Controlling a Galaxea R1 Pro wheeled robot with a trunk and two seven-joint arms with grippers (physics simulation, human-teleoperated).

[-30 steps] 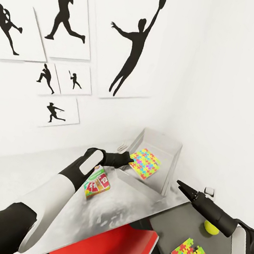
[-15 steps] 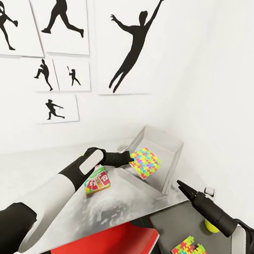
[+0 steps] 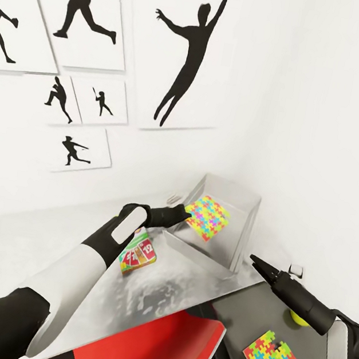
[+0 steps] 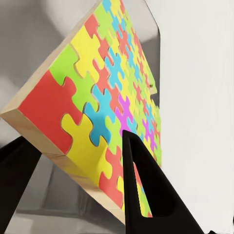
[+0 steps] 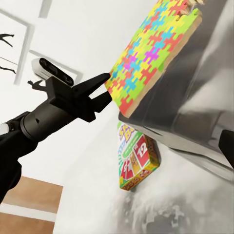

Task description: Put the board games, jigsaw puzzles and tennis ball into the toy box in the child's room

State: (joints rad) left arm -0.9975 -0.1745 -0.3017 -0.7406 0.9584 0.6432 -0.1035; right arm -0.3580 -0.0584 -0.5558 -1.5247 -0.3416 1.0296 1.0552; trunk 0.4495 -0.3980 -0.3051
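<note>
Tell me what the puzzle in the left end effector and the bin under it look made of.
The puzzle looks like wood or thick board: pale tan edge under a matte, brightly printed face. The bin looks like frosted, semi-clear plastic: pale grey walls, with the surface beyond showing faintly through. As rendered images, both stay guesses.

Your head camera looked down from above both arms, tilted, toward the table (image 3: 187,279) corner and wall. Your left wrist camera sat very close to the jigsaw puzzle (image 4: 107,97). Your right wrist camera faced across from farther back, sharing that puzzle (image 5: 151,53) and the toy box (image 5: 195,126).
</note>
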